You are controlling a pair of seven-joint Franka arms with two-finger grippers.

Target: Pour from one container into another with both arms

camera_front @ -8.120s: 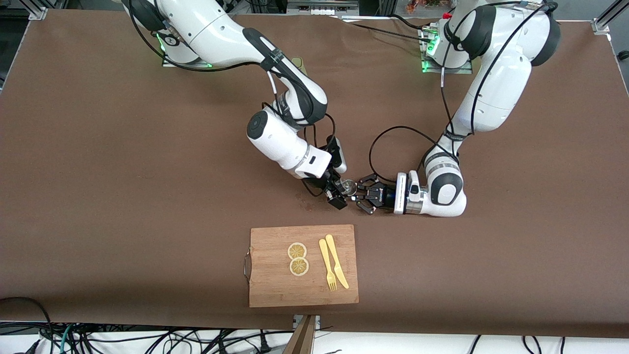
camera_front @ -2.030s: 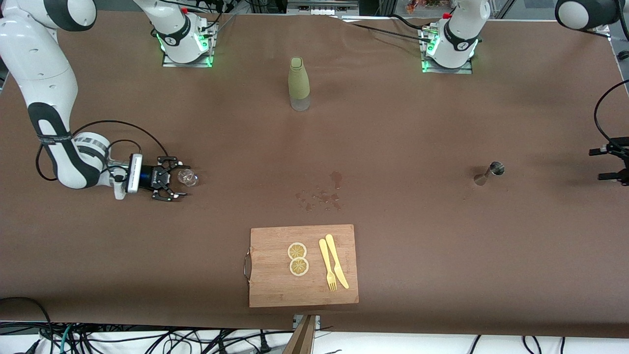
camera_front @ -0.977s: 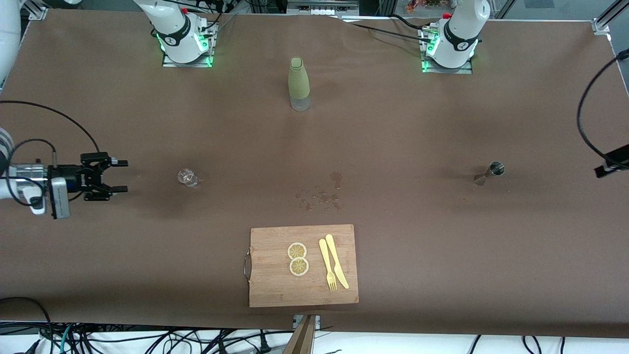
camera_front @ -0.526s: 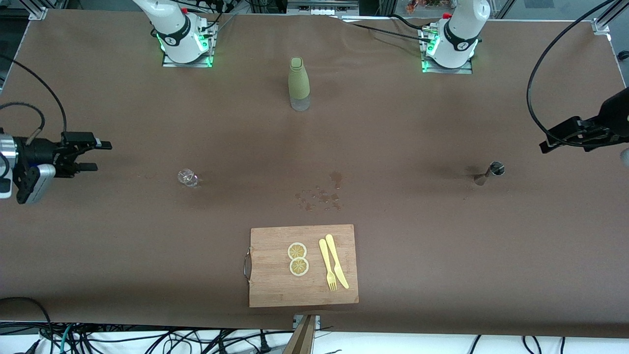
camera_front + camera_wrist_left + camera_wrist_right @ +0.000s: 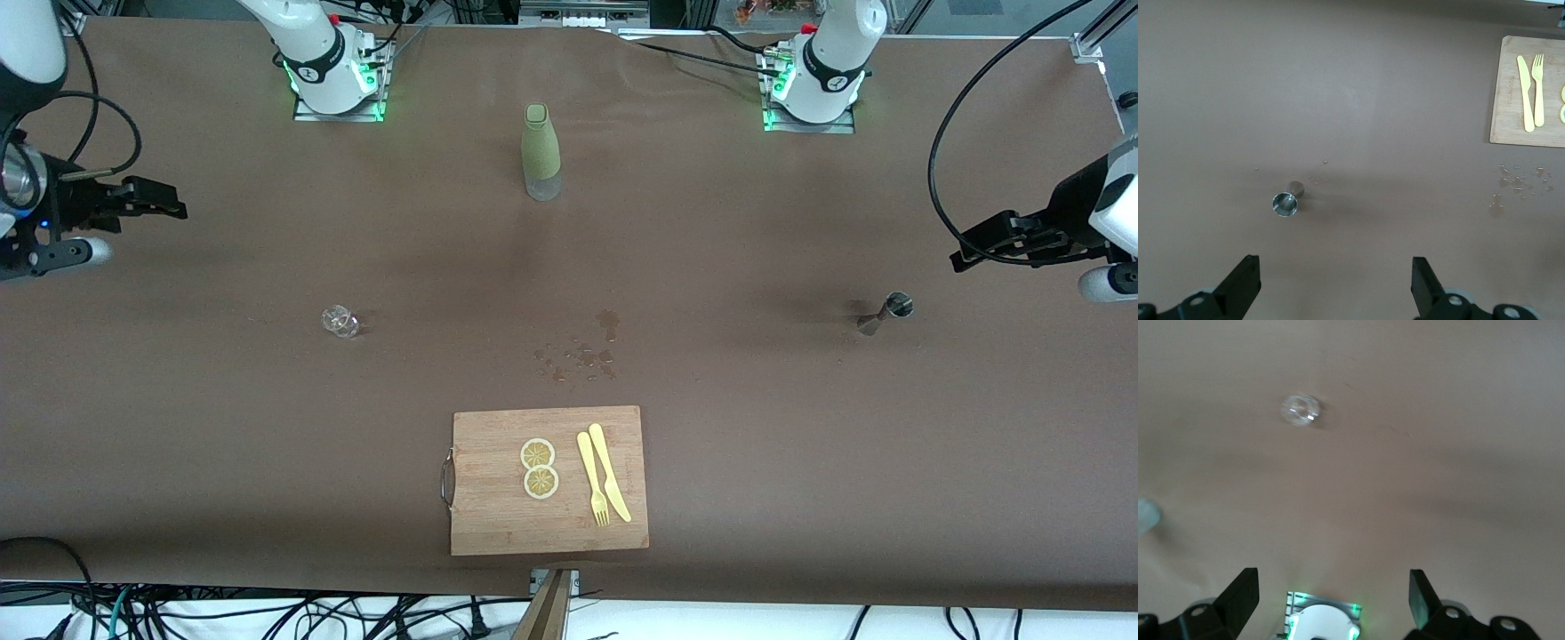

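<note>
Both arms have withdrawn; left gripper and right gripper hang spread, empty.

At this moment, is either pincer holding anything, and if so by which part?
Nothing is held. The left pincer and right pincer are both open and empty; the small steel measuring cup and the clear glass stand alone on the table.

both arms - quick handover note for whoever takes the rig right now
Left gripper: open, empty, in the air at the left arm's end of the table, near the metal jigger.
Right gripper: open, empty, in the air at the right arm's end, glass cup standing free on the table.
Spilled drops mark the brown cloth just above the cutting board in the front view.
Done: both containers set down and released.
Left: by the look of it, only parking the arms.
</note>
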